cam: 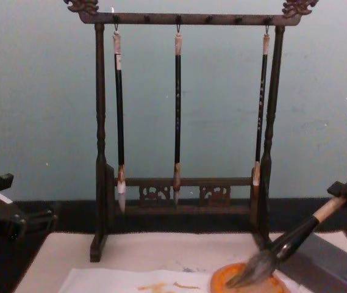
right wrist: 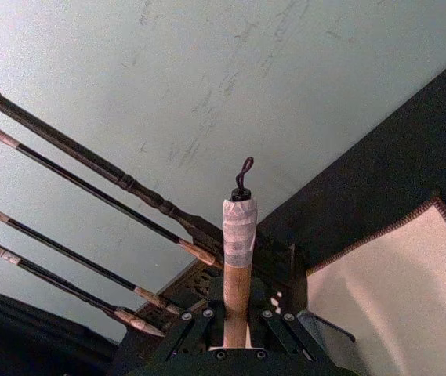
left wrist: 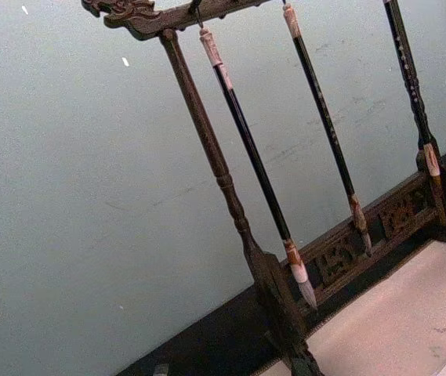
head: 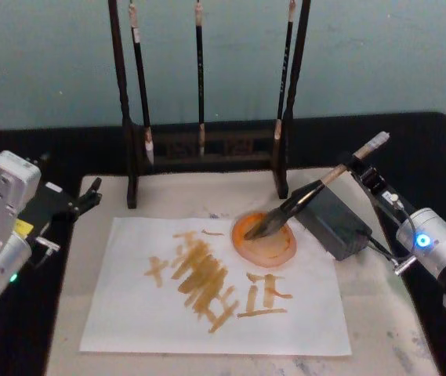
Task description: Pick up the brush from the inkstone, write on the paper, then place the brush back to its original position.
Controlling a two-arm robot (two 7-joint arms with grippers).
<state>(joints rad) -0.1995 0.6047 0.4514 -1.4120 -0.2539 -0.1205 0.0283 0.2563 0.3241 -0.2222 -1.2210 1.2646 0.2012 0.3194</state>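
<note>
The robot's right claw [head: 357, 163] is clamped shut on the upper handle of the large calligraphy brush [head: 309, 196], just below its taped top and cord loop, a high grip that appears chosen to keep the metal clear of the wet end. The brush leans toward 2 o'clock, its bushy tuft resting in the round orange ink dish [head: 242, 249] at the paper's 1 o'clock corner, seemingly to load or wipe it. Just beside the dish, at its 3 o'clock, lies the black inkstone [head: 334, 223], under the slanted handle. The white paper [head: 128, 313] already bears orange strokes through its middle. Bare room remains along its 6 o'clock edge and toward 9 o'clock. The cream mat [head: 395, 329] leaves a margin on every side before the black tabletop [head: 434, 141]. At 12 o'clock the wooden brush rack [head: 131, 157] with three thin hanging brushes [head: 200, 78] closes off the far side, so any lift looks safest taken toward the robot. The left claw [head: 89, 197] sits parked at the mat's 9 o'clock edge. It is open.
</note>
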